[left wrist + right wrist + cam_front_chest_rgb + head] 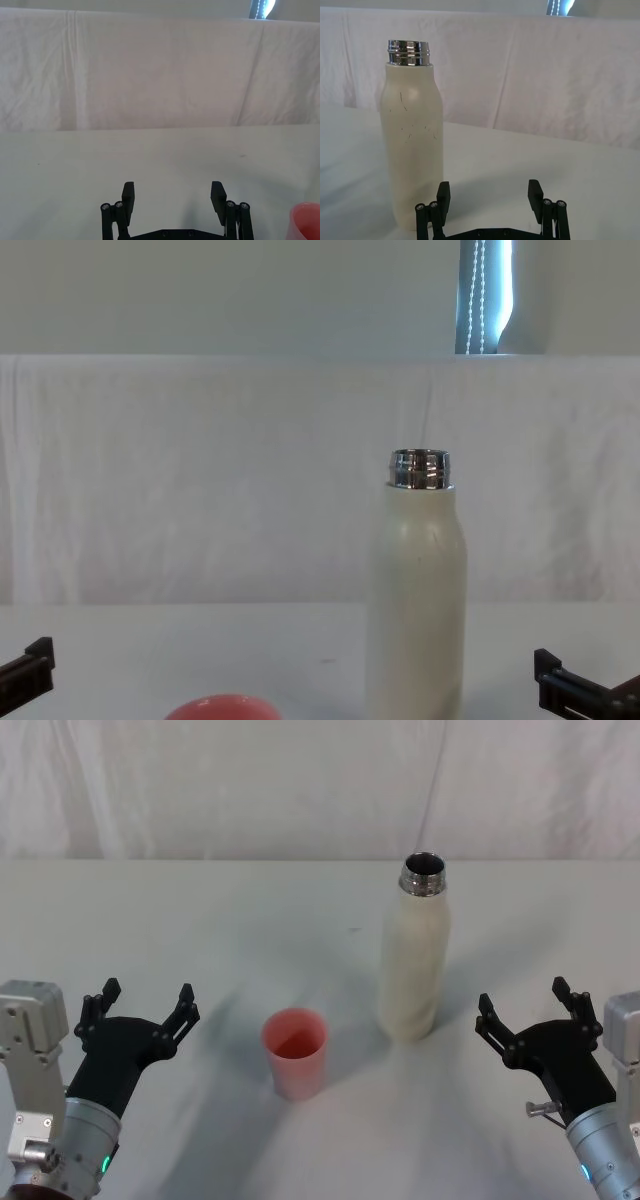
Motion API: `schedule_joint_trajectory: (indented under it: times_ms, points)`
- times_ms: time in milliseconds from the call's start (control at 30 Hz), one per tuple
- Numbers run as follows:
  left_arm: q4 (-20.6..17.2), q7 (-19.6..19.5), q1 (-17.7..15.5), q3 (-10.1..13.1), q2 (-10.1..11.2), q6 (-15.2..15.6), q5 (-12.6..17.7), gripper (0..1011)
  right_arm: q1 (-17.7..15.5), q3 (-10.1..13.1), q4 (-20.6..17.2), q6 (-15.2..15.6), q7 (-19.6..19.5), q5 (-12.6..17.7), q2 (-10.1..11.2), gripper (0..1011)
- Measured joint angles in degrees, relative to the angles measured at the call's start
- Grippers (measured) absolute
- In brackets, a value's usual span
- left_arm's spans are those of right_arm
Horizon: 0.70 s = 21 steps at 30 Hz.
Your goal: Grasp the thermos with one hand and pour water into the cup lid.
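Head view: matte cream thermos [415, 955], chrome neck; smooth pink cup lid [295, 1051].

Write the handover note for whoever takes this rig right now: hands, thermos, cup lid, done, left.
Left hand: open, empty, low at the table's left, beside the cup lid.
Right hand: open, empty, low at the right, just right of the thermos.
Thermos: upright, uncapped, untouched. Cup lid: upright to its left, apart from it.
Done: nothing yet.
Left: grasp the thermos, probably with the right hand, tilt it over the cup lid, pour.
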Motion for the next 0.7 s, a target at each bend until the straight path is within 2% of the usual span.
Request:
schedule_joint_trajectory:
  times_ms: [700]
  points:
    - [0.0,0.0,0.0,0.0,0.0,0.0,0.0,1001,0.0,0.0,0.0,0.0,0.0,0.0,0.0,1002]
